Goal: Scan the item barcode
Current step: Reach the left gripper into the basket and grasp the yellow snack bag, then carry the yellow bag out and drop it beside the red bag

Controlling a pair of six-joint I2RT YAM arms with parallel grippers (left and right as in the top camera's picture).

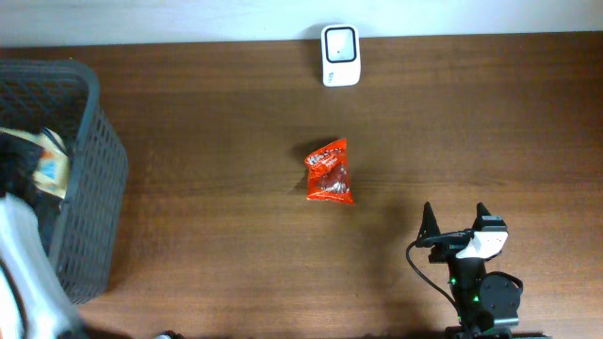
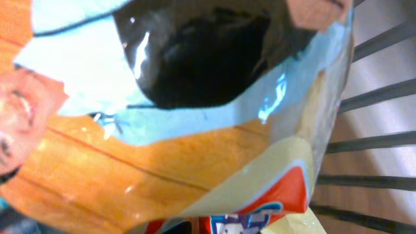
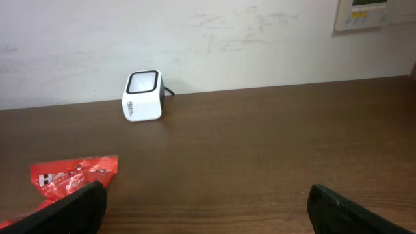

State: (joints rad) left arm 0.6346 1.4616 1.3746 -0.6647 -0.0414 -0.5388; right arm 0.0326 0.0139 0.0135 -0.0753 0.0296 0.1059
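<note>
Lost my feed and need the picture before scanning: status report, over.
Left gripper shut inside basket against glossy packet, hold unconfirmed. Right gripper open. Red snack bag mid-table, nothing between it and scanner.

This looks like a test room arranged as a small shop checkout. On the brown wooden table [image 1: 207, 113] a white barcode scanner [image 1: 339, 55] stands close to the wall, as at a till. At your left is a grey plastic basket [image 1: 99, 179] with packed goods inside, and a red snack packet [image 1: 330, 172] lies in the middle. The robot arm [image 1: 479, 282], the bare white wall [image 3: 227, 39] and the control panel [image 3: 368, 13] on it suggest a lab or office room.
</note>
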